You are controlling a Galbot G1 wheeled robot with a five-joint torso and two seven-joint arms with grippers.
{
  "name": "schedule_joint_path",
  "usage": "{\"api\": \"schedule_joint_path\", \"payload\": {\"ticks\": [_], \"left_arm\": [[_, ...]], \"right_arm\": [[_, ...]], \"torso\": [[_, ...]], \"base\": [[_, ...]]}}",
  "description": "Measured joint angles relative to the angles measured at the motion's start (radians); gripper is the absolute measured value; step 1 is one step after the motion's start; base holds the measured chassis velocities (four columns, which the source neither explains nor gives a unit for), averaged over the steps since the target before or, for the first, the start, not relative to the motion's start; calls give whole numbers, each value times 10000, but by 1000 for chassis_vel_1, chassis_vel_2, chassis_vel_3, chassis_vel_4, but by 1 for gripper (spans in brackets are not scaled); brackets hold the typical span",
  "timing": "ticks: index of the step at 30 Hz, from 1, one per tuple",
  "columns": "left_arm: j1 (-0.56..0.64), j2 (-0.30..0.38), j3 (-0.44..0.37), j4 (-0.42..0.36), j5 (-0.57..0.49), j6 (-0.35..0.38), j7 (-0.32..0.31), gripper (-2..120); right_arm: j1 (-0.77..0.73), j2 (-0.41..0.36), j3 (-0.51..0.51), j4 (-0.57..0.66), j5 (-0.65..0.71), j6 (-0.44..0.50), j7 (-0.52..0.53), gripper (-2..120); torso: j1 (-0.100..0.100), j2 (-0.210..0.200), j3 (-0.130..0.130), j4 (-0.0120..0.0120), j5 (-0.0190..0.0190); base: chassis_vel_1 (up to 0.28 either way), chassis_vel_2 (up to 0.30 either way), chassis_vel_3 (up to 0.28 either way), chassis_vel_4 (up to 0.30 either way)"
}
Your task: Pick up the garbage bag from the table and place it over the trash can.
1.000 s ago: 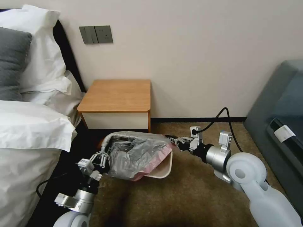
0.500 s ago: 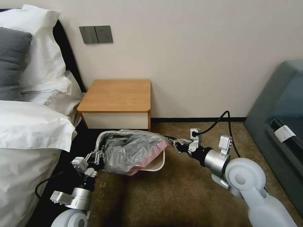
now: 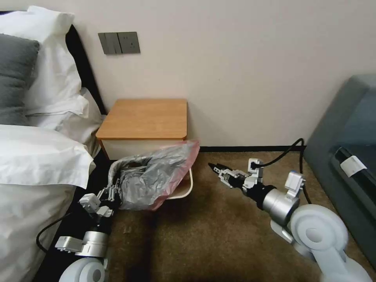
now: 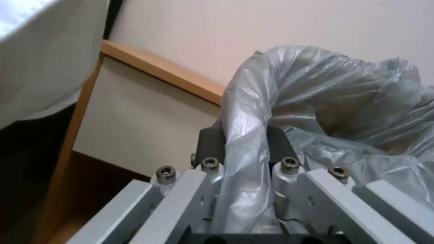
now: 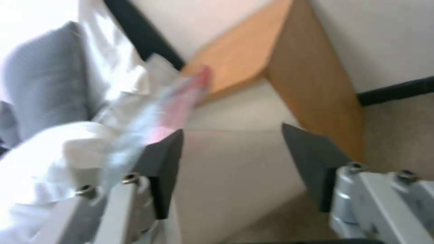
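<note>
The garbage bag (image 3: 150,178) is off the nightstand (image 3: 147,117) and lies bunched over the beige trash can (image 3: 185,190), which the left gripper holds up off the carpet (image 3: 219,235) just in front of the nightstand's white drawer front. Only the can's front-right rim shows bare, so the bag seems draped rather than seated. The left gripper (image 3: 111,192) is at the can's left side with its fingers clamped on the rim and the grey plastic wrapped over it, as the left wrist view shows (image 4: 246,149). The right gripper (image 3: 215,168) hovers above the carpet to the right of the can, apart from the bag, its dark pads (image 5: 165,159) spread wide with nothing between them. The bag's long axis runs diagonally, from the pinched end low at the can's left-front side up to a free pink-rimmed corner that sticks up toward the nightstand's front-right corner; its mouth faces roughly up and right. To do this step well, I judge the right gripper should take that raised pink rim, draw it outward and down over the can's bare right edge, while the left holds its side taut. The film is thin and slippery; a shallow pinch may slip, and a hard tug could tip the light can.
</note>
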Motion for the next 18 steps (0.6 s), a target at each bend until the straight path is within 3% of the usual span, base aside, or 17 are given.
{"api": "schedule_joint_path", "payload": {"ticks": [3, 5, 6, 9, 12, 18], "left_arm": [[-10, 0, -1, 0, 92, 0, -61, 8], [-20, -12, 26, 0, 312, -6, -116, 8], [-20, -12, 26, 0, 312, -6, -116, 8], [-26, -45, 82, -58, 493, -21, -176, 8], [-27, -48, 106, -123, 626, -34, -193, 8], [-24, -28, 117, -228, 887, -122, -255, 8]], "right_arm": [[-79, 5, -167, 517, 748, -78, 636, 72], [11, 112, -632, 1060, 2435, -232, 2029, 84], [11, 112, -632, 1060, 2435, -232, 2029, 84], [267, 318, -1111, 1121, 4458, -256, 3498, 96], [440, 499, -1615, 1124, 5244, -156, 4118, 100], [721, 978, -2483, 976, 5487, 200, 4957, 100]], "torso": [[0, 1, 0, -1, 0], [0, 0, 0, 0, -1], [0, 0, 0, 0, -1], [0, 2, 0, 0, -1], [1, 1, 0, 0, 0], [0, 1, 0, 1, 0]], "base": [[0, 0, 0, 0], [0, 0, 0, 0], [0, 0, 0, 0], [0, 0, 0, 0], [0, 0, 0, 0], [0, 0, 0, 0]]}}
